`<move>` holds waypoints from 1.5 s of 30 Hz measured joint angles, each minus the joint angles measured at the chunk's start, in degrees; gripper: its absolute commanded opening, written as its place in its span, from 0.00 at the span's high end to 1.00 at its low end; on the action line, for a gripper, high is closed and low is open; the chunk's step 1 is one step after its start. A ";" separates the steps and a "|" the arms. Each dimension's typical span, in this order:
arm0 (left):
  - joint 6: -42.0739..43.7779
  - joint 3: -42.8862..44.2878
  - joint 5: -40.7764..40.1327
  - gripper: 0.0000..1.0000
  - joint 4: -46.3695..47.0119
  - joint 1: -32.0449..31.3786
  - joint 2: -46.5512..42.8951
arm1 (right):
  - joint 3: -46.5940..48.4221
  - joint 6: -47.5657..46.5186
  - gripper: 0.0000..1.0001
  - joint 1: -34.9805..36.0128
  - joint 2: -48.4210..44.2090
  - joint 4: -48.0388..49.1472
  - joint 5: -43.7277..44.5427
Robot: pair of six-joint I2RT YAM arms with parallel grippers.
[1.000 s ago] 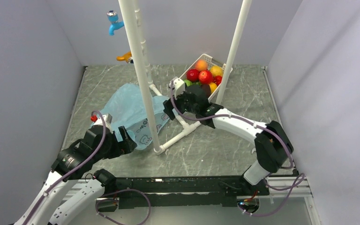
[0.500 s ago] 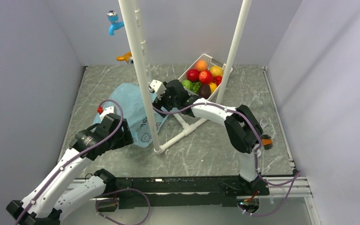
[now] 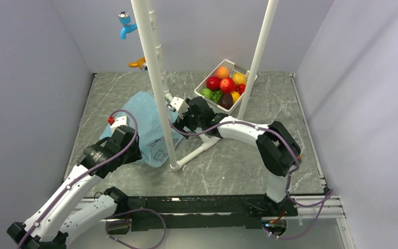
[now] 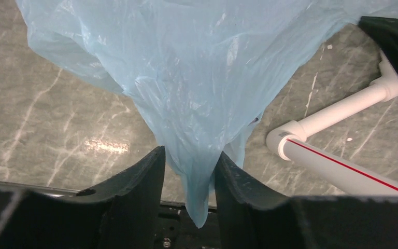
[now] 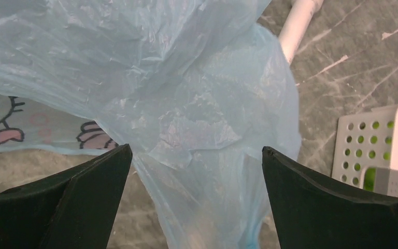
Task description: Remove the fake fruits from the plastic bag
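Note:
The light-blue plastic bag [image 3: 144,116] lies crumpled on the marble tabletop, left of the white pole. My left gripper [image 3: 136,151] is at its near corner. In the left wrist view a pulled-down corner of the bag [image 4: 186,78] hangs between the narrowed jaws of that gripper [image 4: 189,161], touching both fingertips only loosely. My right gripper [image 3: 179,123] is at the bag's far right edge, open wide, with bag film [image 5: 186,104] between its fingers [image 5: 197,155]. No fake fruits show inside the bag. Red and orange fruits [image 3: 227,84] lie in the white basket [image 3: 228,63].
A white PVC frame has a slanted pole [image 3: 155,78] crossing over the bag and a floor pipe [image 3: 197,150] beside it. The basket also holds green and dark fruits. A blue tap toy [image 3: 126,24] and an orange piece [image 3: 137,63] hang at the back wall.
My left jaws have narrowed around the bag's near corner after moving up to it. The right arm moved down at the bag's right edge, still open.

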 measured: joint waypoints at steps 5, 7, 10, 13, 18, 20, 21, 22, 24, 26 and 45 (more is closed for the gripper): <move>1.73 -0.02 0.00 0.71 0.00 0.00 0.68 | -2.21 -0.35 0.00 0.33 -2.29 1.79 2.73; 2.49 -0.02 -0.04 0.74 -0.07 0.00 0.57 | -2.21 -0.66 0.00 0.48 -2.29 1.88 3.28; 3.72 -0.02 -0.02 0.79 -0.09 0.00 -0.31 | -2.21 -0.87 0.00 0.72 -2.43 1.27 2.32; 5.42 -0.02 0.07 0.95 0.15 0.00 -1.16 | -2.67 -0.44 0.00 0.85 -4.15 -0.76 -0.55; 8.55 0.26 0.28 1.00 0.98 0.00 0.04 | -4.63 1.16 0.00 0.92 -8.57 -1.31 -3.10; 9.46 0.94 0.44 1.00 0.96 0.00 1.46 | -5.05 1.33 0.00 1.07 -8.83 -0.83 -2.69; 10.12 1.44 0.68 1.00 1.09 0.00 2.34 | -5.44 1.36 0.00 1.09 -8.83 -0.59 -2.40; 10.49 1.64 0.81 1.00 1.27 0.00 2.82 | -5.77 1.36 0.00 1.09 -8.81 -0.63 -2.23; 11.41 1.73 1.22 1.00 1.44 0.00 2.99 | -6.29 1.42 0.00 0.87 -8.63 -1.03 -2.08; 12.22 1.73 1.57 1.00 1.53 0.00 2.38 | -6.64 1.77 0.00 0.33 -8.55 -0.98 -2.21; 15.98 2.12 4.42 1.00 4.72 0.00 1.01 | 1.51 10.60 1.00 -0.92 1.55 2.03 21.53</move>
